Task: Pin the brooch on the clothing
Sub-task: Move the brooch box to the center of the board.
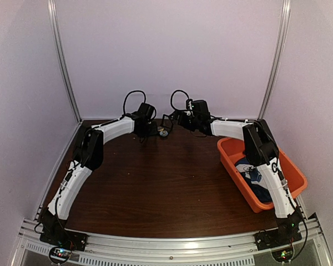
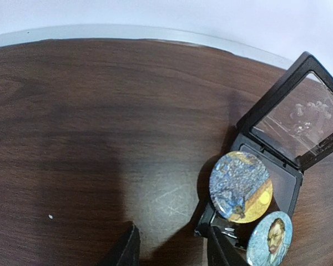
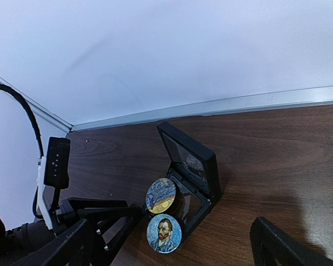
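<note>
Two round brooches lean at the front of a small black hinged box (image 2: 291,141) that stands open at the table's far middle. One brooch (image 2: 240,187) is painted blue and yellow. The other (image 2: 269,239) shows a bluish portrait. In the right wrist view they show as the blue-yellow brooch (image 3: 160,195) and the portrait brooch (image 3: 164,233). My left gripper (image 2: 172,252) is open, its right finger by the box's front corner. My right gripper (image 3: 175,255) is open and empty, facing the box (image 3: 191,166). The navy T-shirt (image 1: 254,178) lies bunched in the orange tub.
The orange plastic tub (image 1: 233,149) stands at the right edge, under my right arm. Both arms reach to the far middle, where my left gripper (image 1: 155,131) and right gripper (image 1: 175,119) are close together. The back wall is just behind the box.
</note>
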Robot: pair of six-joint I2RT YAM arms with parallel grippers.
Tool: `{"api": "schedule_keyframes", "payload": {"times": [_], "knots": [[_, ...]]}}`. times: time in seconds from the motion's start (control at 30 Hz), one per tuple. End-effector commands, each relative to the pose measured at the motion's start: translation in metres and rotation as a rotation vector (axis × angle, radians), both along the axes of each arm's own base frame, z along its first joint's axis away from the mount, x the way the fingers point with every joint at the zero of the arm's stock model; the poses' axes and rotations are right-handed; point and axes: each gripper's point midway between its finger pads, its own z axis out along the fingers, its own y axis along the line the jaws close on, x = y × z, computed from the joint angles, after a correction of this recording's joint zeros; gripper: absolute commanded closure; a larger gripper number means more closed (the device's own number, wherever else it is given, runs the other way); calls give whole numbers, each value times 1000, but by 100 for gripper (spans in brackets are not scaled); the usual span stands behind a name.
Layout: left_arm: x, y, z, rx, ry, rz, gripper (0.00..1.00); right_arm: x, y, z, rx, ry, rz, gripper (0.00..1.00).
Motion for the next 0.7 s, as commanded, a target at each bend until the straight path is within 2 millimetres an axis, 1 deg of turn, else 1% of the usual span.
{"api": "schedule_keyframes", "payload": {"times": [0.0, 0.37, 0.47, 0.67], "knots": [[-2, 7, -25, 32, 34, 24, 58, -1, -4, 37, 15, -55, 4, 0], [9, 5, -15, 27, -12, 31, 58, -1, -3, 38, 11, -51, 7, 0], [9, 3, -15, 23, -16, 24, 65, -1, -4, 39, 12, -54, 6, 0], [9, 5, -15, 30, -14, 34, 70, -1, -2, 42, 13, -57, 9, 0]]}}
